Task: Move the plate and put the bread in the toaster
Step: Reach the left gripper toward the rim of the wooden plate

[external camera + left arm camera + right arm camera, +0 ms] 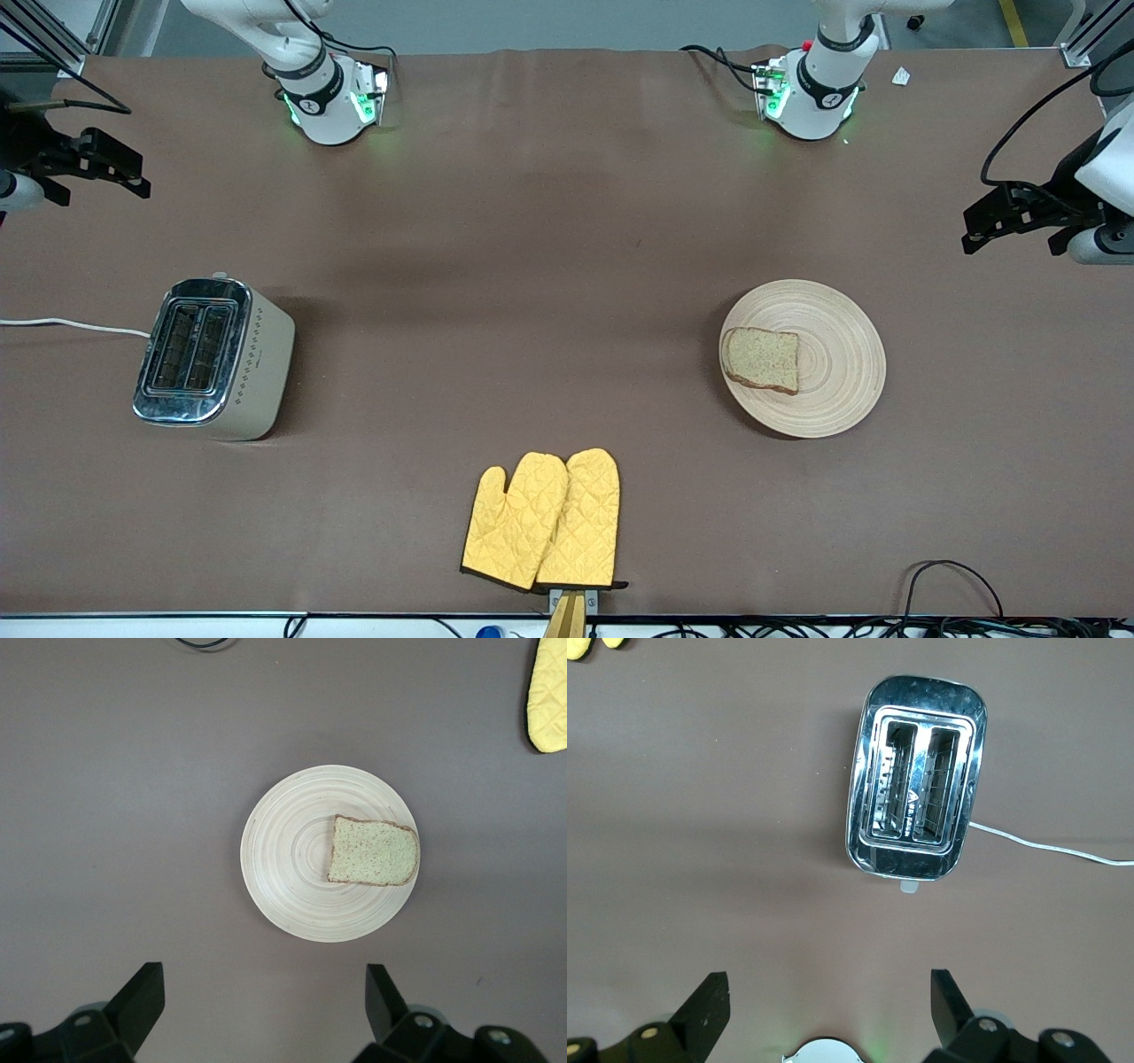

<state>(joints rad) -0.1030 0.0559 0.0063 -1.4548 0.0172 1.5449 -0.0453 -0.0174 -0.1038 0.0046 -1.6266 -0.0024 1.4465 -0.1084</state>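
The light wooden plate [842, 354] lies on the brown table toward the left arm's end, with the slice of brown bread [762, 359] on the side of it that faces the toaster. The chrome-topped toaster [213, 354] stands toward the right arm's end, both slots showing no bread in them. My left gripper [1010, 221] hangs open high in the air at its end of the table. In the left wrist view it [263, 979] looks down on the plate [292, 895] and bread [372, 852]. My right gripper [97, 168] hangs open, and its wrist view [829, 983] shows the toaster [917, 815] below.
A pair of yellow oven mitts [542, 523] lies near the table edge closest to the front camera, midway between toaster and plate. The toaster's white cord [71, 325] runs off the right arm's end. Black cables [952, 585] loop at the near edge.
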